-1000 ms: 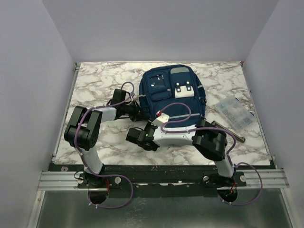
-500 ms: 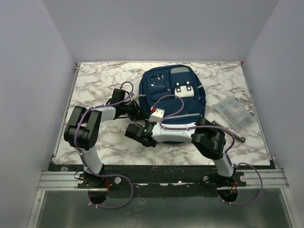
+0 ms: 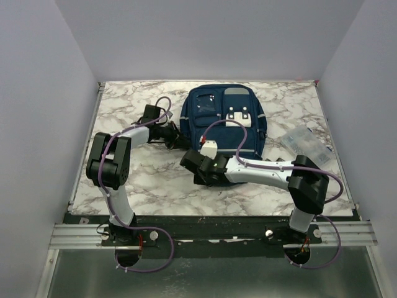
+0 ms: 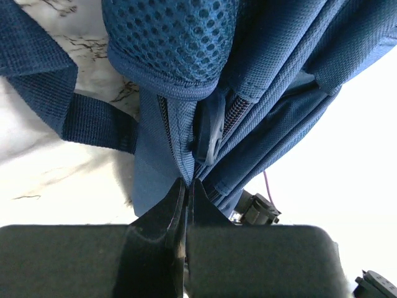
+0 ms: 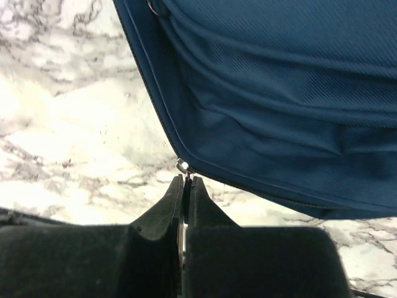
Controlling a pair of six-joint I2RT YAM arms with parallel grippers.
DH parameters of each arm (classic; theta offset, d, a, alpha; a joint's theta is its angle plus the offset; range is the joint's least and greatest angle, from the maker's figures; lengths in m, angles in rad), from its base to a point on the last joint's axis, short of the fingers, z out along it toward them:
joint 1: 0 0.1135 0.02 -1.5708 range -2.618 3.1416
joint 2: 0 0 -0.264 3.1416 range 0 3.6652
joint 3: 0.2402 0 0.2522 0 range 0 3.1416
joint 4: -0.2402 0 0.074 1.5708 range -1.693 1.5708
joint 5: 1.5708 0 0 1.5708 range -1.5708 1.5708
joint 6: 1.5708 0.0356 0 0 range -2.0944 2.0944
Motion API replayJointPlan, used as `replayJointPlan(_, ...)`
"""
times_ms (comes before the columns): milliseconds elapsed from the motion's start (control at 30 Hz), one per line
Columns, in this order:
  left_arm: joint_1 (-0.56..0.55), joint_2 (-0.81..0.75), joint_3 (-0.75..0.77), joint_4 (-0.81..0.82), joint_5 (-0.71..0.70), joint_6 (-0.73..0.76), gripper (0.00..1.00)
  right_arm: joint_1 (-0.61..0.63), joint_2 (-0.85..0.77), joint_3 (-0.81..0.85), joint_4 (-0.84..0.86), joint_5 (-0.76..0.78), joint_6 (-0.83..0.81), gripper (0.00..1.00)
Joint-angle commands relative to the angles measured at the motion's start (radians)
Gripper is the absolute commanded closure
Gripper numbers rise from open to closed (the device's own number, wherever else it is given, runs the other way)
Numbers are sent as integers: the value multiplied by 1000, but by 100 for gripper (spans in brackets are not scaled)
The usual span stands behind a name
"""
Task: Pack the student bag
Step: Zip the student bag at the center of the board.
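The student bag (image 3: 224,118), navy with grey stripes and white buckle clips, lies flat at the table's far middle. My left gripper (image 3: 178,138) is at the bag's left edge. In the left wrist view it (image 4: 186,184) is shut on a fold of the bag's fabric (image 4: 180,155) beside a zipper, under the mesh padding (image 4: 170,43). My right gripper (image 3: 197,162) is at the bag's near left corner. In the right wrist view it (image 5: 185,179) is shut on the zipper pull, with the metal slider (image 5: 182,166) just above the tips at the bag's edge (image 5: 260,124).
A clear plastic case (image 3: 306,146) lies on the marble table (image 3: 124,112) to the right of the bag. A shoulder strap (image 4: 43,81) trails on the table at the bag's left side. White walls close in the table on three sides.
My right gripper has moved a little nearer, along the bag's near left corner, and its arm has stretched out. My left gripper has shifted a little farther back. The bag has shifted slightly.
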Motion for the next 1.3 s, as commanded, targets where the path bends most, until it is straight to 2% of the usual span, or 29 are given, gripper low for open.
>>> replayJointPlan(0,51,-8,75,37,-98,74,100,22,-52,-83,-10,-323,-67,100)
replayJointPlan(67,51,-24,60,23,-92,77,100,18,-43,-50,-26,-284,-113,100)
replayJointPlan(100,51,-42,35,21,-93,70,95,12,-31,-26,-43,-260,-133,100)
replayJointPlan(167,51,-108,-29,26,-112,54,62,-5,-17,6,-36,-250,-182,100)
replayJointPlan(233,53,-179,-88,28,-111,46,49,-18,-13,33,-24,-252,-227,100)
replayJointPlan(333,46,-293,-185,39,-78,18,44,-20,-21,71,-31,-224,-282,100)
replayJointPlan(433,24,-388,-304,66,-70,-30,43,-20,-25,86,-34,-211,-341,100)
replayJointPlan(567,-55,-428,-431,133,-85,-130,43,-21,-23,94,-30,-188,-387,100)
replayJointPlan(667,-103,-409,-473,199,-108,-199,43,-21,-25,105,-34,-178,-404,100)
replayJointPlan(833,-166,-330,-400,226,-126,-217,47,-20,-3,131,-47,-206,-428,100)
replayJointPlan(867,-169,-323,-386,226,-136,-217,52,-21,1,134,-52,-211,-430,100)
replayJointPlan(1000,-120,-308,-364,226,-150,-179,92,-20,-7,130,-78,-205,-434,100)
replayJointPlan(1033,-92,-306,-365,225,-143,-163,98,-21,-11,129,-99,-197,-430,100)
replayJointPlan(1167,31,-312,-353,180,-116,-71,100,-23,-25,107,-213,-137,-382,100)
replayJointPlan(1267,109,-336,-332,112,-119,-2,100,-50,-55,24,-262,-131,-358,100)
